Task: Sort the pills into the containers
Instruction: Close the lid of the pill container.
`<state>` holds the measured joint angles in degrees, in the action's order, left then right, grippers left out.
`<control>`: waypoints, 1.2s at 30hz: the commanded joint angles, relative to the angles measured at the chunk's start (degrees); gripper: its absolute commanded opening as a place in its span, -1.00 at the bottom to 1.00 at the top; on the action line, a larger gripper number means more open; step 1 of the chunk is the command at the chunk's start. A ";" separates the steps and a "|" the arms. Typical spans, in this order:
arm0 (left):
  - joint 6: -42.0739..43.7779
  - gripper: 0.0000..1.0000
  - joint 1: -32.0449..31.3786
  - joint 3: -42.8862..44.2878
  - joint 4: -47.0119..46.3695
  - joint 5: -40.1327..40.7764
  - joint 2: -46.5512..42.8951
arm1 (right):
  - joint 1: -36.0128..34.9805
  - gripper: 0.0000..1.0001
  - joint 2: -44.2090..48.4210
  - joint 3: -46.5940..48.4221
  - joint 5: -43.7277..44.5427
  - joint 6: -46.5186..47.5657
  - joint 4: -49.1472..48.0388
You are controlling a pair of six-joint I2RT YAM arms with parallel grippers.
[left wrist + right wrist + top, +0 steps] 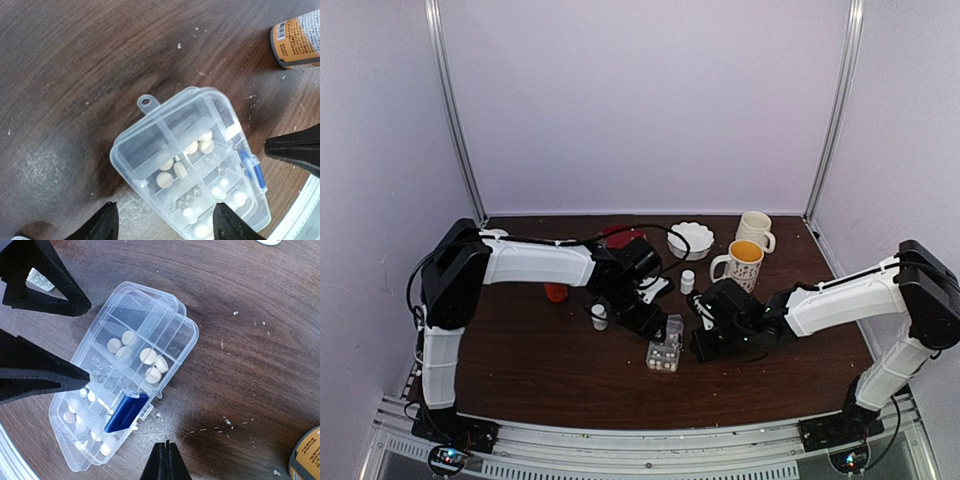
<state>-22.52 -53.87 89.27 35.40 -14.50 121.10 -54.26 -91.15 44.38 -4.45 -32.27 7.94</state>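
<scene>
tools | left tool (pixel 165 217) apart above pill box (pixel 150 145), empty | right tool (pixel 165 460) closed, empty

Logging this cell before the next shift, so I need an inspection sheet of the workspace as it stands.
Surface: dark wooden table, pale specks scattered on it.
Job's things: clear pill box flat on the table; cream pills in several cells; blue latch.
Clutter: white bowl, two mugs and small white bottle at the far side; orange bottle near the box.
Tools: left tool open above the box; right tool shut, empty, beside the box.
Cables: black cable along the left arm.
Surroundings: pale walls, metal frame posts, rail at the near edge.
</scene>
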 commanded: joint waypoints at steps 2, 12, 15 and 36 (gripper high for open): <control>-0.60 0.34 -0.42 0.74 -3.25 -2.03 2.62 | 0.21 -1.00 1.04 0.39 0.68 0.03 -1.37; -1.38 0.35 -0.42 -1.98 -5.87 -1.31 -0.42 | 0.20 -0.99 2.62 0.10 0.25 1.07 -2.03; -0.98 0.32 -0.44 -0.33 -4.04 -1.24 1.96 | 0.17 -0.95 1.57 1.22 0.55 1.32 -0.43; -0.61 -0.16 -1.00 2.77 4.13 1.39 7.49 | 0.18 -1.00 -7.93 5.08 0.08 -1.74 0.24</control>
<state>-23.70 -54.59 92.53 35.68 -15.29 124.79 -54.24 -97.03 48.05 -3.86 -32.84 9.23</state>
